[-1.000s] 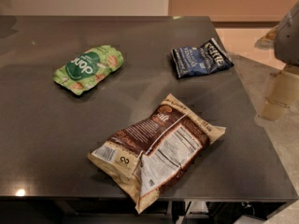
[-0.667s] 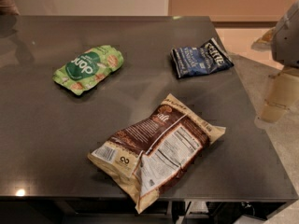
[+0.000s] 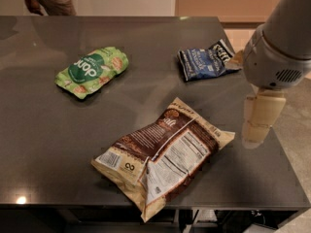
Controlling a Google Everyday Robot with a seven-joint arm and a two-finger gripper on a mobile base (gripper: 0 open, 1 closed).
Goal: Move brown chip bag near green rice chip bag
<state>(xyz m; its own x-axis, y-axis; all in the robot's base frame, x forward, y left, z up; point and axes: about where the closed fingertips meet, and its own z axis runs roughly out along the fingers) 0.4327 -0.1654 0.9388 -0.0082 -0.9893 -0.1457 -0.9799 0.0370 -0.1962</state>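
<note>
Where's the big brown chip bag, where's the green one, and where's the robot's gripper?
brown chip bag (image 3: 177, 160): camera view, on its white nutrition label.
green rice chip bag (image 3: 88, 68): camera view, on its dark green round logo.
gripper (image 3: 256, 130): camera view, on its cream lower end, by the table's (image 3: 43, 144) right edge.

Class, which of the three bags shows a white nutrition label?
The brown chip bag, largest and frontmost, left of the gripper; the green rice chip bag and blue bag show none.
</note>
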